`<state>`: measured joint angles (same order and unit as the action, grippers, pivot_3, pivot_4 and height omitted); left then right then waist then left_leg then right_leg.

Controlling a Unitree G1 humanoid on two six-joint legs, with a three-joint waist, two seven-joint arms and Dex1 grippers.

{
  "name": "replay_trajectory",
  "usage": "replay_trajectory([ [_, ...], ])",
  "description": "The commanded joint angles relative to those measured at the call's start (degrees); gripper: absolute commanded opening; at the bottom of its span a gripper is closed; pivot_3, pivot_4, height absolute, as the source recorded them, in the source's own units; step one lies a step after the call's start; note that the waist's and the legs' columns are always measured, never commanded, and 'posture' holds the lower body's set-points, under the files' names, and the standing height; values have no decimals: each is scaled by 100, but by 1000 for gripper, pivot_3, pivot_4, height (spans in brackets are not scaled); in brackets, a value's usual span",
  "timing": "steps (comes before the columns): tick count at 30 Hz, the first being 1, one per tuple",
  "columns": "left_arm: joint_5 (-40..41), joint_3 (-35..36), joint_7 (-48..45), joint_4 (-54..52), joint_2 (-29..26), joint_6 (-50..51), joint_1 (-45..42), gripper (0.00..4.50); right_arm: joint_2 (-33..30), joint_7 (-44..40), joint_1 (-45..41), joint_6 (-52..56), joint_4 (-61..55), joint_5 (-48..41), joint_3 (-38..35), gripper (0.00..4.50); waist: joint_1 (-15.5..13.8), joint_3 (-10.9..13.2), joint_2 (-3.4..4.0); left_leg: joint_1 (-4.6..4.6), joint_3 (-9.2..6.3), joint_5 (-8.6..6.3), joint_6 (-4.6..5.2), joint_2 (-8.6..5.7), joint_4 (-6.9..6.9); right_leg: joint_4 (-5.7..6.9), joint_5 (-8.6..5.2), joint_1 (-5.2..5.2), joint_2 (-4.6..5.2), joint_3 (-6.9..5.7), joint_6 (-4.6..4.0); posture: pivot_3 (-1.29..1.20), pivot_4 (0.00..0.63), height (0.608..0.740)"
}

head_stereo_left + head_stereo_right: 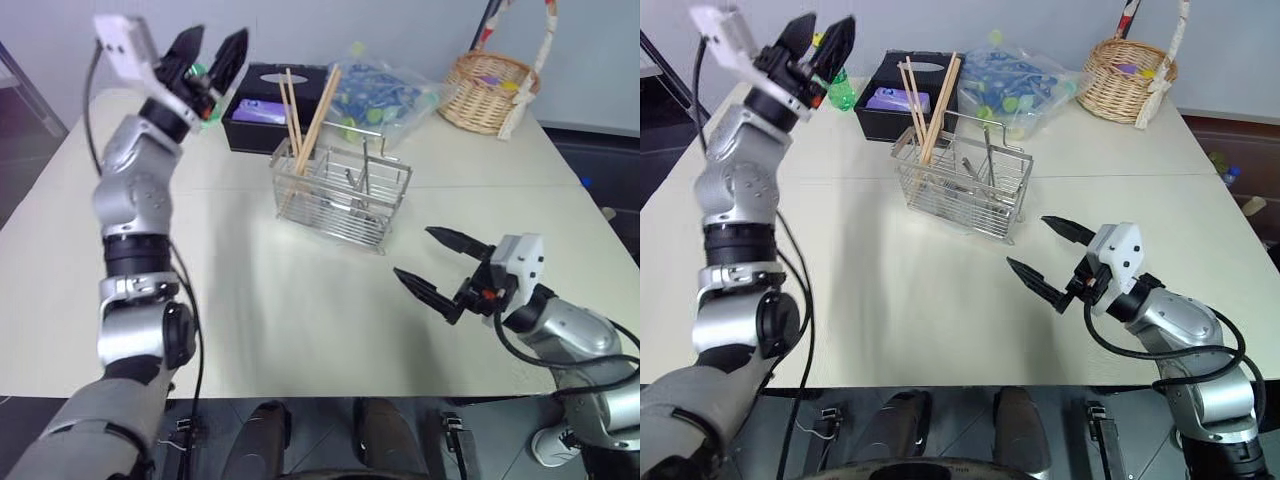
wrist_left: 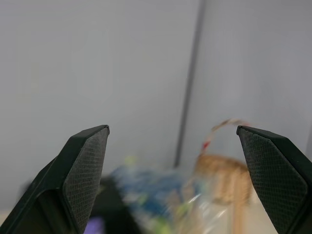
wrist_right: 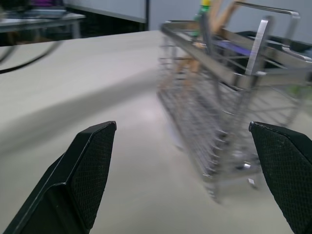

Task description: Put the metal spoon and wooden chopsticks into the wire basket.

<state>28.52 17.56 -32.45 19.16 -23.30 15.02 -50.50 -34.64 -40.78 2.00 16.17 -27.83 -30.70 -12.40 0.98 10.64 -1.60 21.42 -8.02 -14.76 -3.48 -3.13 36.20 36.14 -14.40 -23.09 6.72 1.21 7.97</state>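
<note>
Two grippers: both empty, fingers spread wide.
Right gripper: low over the table, nearer than the wire basket, apart from it.
Wooden chopsticks: standing tilted in the basket's left compartment.
Metal spoon: apparently upright inside basket, hard to confirm.
Left gripper: raised, left of basket.

Silver-grey jointed arms, black cables, white wrist housings, each gripper black-fingered.

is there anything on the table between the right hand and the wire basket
Nothing visible. Bare table lies between the open right hand and the wire basket, which already holds the wooden chopsticks.
</note>
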Motion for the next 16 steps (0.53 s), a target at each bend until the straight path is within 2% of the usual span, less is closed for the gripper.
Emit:
replay_trajectory([
  [1, -70, 80, 170, -763, -263, 263, 618, 4407, 166, 256, -93, -193, 119, 68, -252, 4500, -13, 0, 0, 2, -1, 0, 0, 0, 1, 1, 0, -2, 0, 0, 0, 0, 150, 740],
  [10, 218, 238, 472, -2495, -491, 1137, 2652, 4407, 515, 593, 14, -311, 311, 204, -277, 4500, -28, 1, 3, 5, -1, 0, 0, 1, -3, -1, 0, -6, 0, 3, -3, 0, 150, 740],
  [16, 602, 266, 404, -3442, -521, 1646, 3606, 4407, 536, 537, 444, -273, 38, 100, -285, 4500, -29, 2, 4, 4, 0, -1, 0, 2, -5, -1, -1, -5, 0, 5, -4, 0, 150, 740],
])
